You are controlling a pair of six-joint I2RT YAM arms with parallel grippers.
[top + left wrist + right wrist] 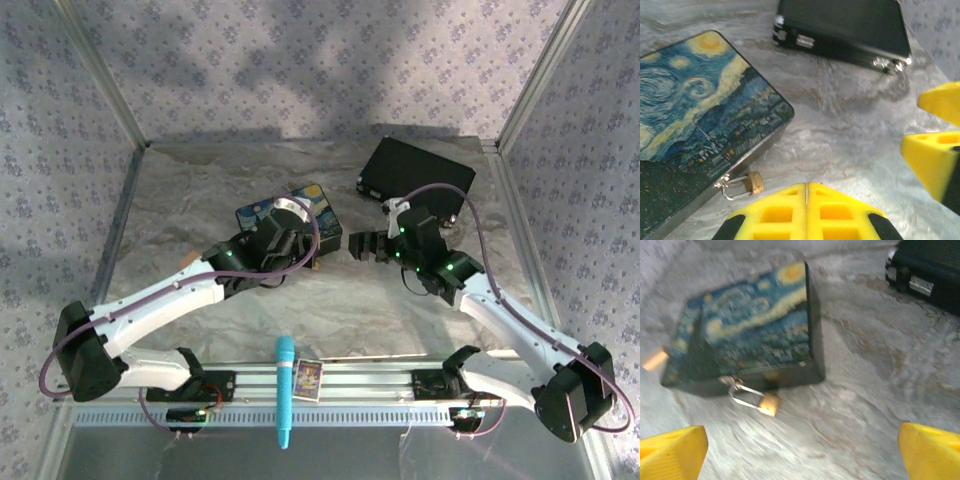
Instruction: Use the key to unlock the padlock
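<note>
The padlock (754, 182), a small brass body on a thin silver shackle, hangs from the clasp of the starry-night tin (700, 110) and rests on the table; in the right wrist view the padlock (769, 404) looks blurred. My left gripper (806, 187) is shut just right of the padlock, with a thin silvery sliver, the key (806, 186), pinched edge-on between its yellow fingers. My right gripper (800, 455) is open wide with nothing in it, facing the tin's clasp side. From above, the left gripper (300, 250) and right gripper (355, 245) sit close together beside the tin (290, 215).
A black case (415, 175) lies at the back right, behind the right gripper. A long cyan stick (285, 390) and a small picture card (307, 380) lie on the rail at the near edge. A grey marble-patterned surface covers the table, with metal frame posts at its sides.
</note>
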